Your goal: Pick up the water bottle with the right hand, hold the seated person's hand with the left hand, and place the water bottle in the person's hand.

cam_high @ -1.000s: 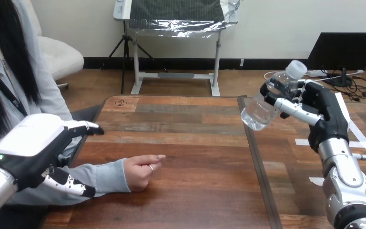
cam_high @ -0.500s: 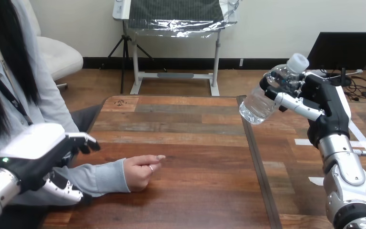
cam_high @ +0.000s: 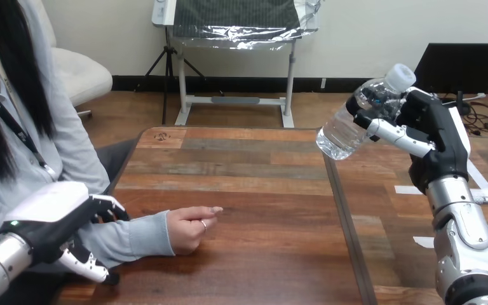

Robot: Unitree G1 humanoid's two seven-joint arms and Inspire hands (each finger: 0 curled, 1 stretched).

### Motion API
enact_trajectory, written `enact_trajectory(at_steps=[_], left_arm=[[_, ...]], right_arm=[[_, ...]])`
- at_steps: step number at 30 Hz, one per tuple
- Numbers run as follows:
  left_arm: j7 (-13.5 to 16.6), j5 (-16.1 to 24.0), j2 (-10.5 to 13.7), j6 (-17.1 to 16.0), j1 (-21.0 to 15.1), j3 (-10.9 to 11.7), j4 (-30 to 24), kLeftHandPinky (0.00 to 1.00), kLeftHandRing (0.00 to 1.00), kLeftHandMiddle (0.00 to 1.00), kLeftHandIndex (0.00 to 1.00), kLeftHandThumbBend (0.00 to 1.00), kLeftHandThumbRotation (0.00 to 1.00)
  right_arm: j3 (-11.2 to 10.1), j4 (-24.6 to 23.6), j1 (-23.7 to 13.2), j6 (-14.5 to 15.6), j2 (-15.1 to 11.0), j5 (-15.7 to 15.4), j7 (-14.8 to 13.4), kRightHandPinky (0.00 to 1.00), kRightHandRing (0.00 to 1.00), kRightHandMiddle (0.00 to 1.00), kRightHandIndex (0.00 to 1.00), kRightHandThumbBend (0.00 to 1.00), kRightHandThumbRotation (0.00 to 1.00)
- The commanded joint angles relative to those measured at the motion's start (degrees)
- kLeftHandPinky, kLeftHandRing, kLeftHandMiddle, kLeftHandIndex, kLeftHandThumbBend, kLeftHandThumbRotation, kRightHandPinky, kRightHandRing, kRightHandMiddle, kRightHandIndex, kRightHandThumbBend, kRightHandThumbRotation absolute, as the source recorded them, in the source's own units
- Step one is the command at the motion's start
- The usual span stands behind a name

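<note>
At the lower left of the frame the left robot hand [cam_high: 51, 213] is seen at the near edge of the tabletop [cam_high: 254, 184], set against the grey sleeve [cam_high: 141, 236] of the person's forearm, with its white back turned upward. Whether it is clasped on the forearm or merely lying against it cannot be told. Just to its right, at lower centre-left, the person's hand [cam_high: 189, 230] is rested on the wood, loosely closed, with the knuckles toward the frame's right. Beyond it the wooden tabletop is spread toward the centre of the frame. A dark seam is seen running from the bottom edge up toward the middle, with white tape marks [cam_high: 406, 189] on the boards to its right. Farther off, at the upper right, the right robot hand [cam_high: 433, 130] is raised on its silver forearm and is clamped on the water bottle [cam_high: 343, 130], its fingers wrapped round the upper part. The water bottle is held in the air, clear of the tabletop and well apart from the person's hand, tilted with its white cap [cam_high: 400, 74] toward the upper right and its base toward the lower left.
</note>
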Motion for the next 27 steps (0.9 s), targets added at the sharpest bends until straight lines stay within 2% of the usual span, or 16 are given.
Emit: enact_trajectory(at_steps=[1, 13, 18, 27], left_arm=[[1.87, -0.07, 0.99, -0.53, -5.86, -1.52, 2.17, 0.59, 0.64, 0.68, 0.7, 1.0, 0.26], [2.89, -0.32, 0.26, -1.33, -8.48, -4.41, 7.91, 0.56, 0.6, 0.64, 0.66, 1.0, 0.26], [4.43, 0.0, -0.24, -2.14, -9.66, -5.65, 10.89, 0.55, 0.59, 0.62, 0.65, 1.0, 0.28], [4.62, -0.41, -0.72, -2.2, -10.62, -7.35, 13.01, 0.54, 0.57, 0.61, 0.63, 1.0, 0.29]], right_arm=[[-1.02, -5.26, -1.87, -2.63, 0.36, 1.58, 0.5, 0.3, 0.37, 0.43, 0.43, 0.74, 0.0], [-1.18, -9.93, 0.19, -2.26, 1.09, 3.69, 2.74, 0.3, 0.37, 0.43, 0.43, 0.73, 0.0], [-0.89, -11.62, 1.07, -2.57, 1.38, 3.93, 3.03, 0.29, 0.36, 0.42, 0.43, 0.73, 0.0], [-0.72, -14.61, 2.69, -1.94, 1.91, 4.93, 4.82, 0.29, 0.36, 0.42, 0.43, 0.71, 0.0]])
